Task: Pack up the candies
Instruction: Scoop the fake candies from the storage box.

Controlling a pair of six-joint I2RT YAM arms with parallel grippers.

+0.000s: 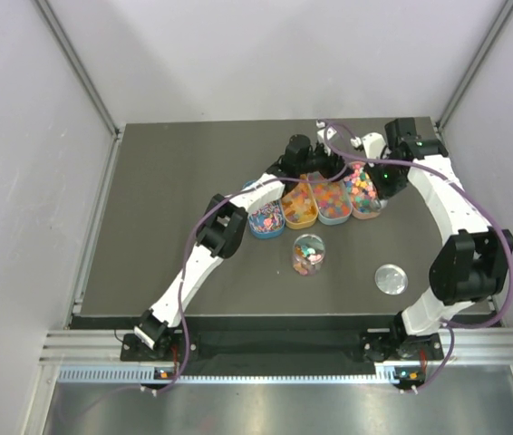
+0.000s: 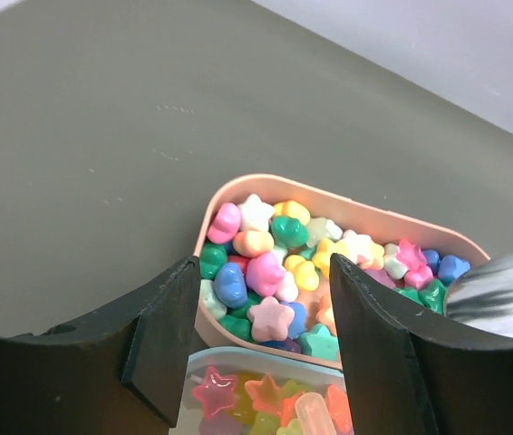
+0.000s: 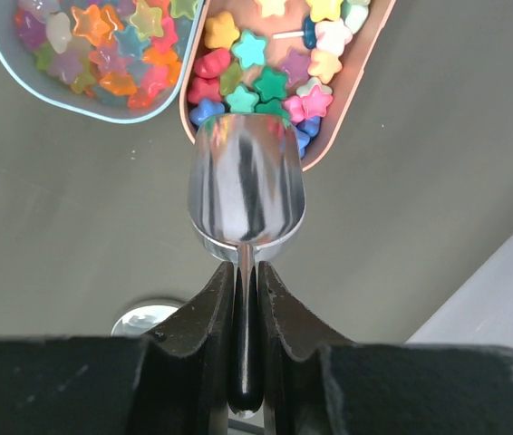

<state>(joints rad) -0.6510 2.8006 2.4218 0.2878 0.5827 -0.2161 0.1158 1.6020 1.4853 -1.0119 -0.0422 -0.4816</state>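
Observation:
The candies are small bright stars and lumps heaped in a pink tray (image 3: 347,118); they show in the right wrist view (image 3: 266,82) and the left wrist view (image 2: 270,272). My right gripper (image 3: 246,304) is shut on the thin handle of a metal scoop (image 3: 246,195). The scoop's bowl looks empty, and its tip rests at the near end of the pink tray over the candies. My left gripper (image 2: 266,335) is open and empty, hovering above the edge between the pink tray (image 2: 347,199) and a light blue tray (image 2: 238,358) of translucent gummies.
Four oval trays stand in a row at mid table; the pink one (image 1: 365,192) is rightmost. A clear jar (image 1: 308,254) with some sweets inside stands in front of them. Its round lid (image 1: 390,278) lies to the right, also under my right wrist (image 3: 143,319).

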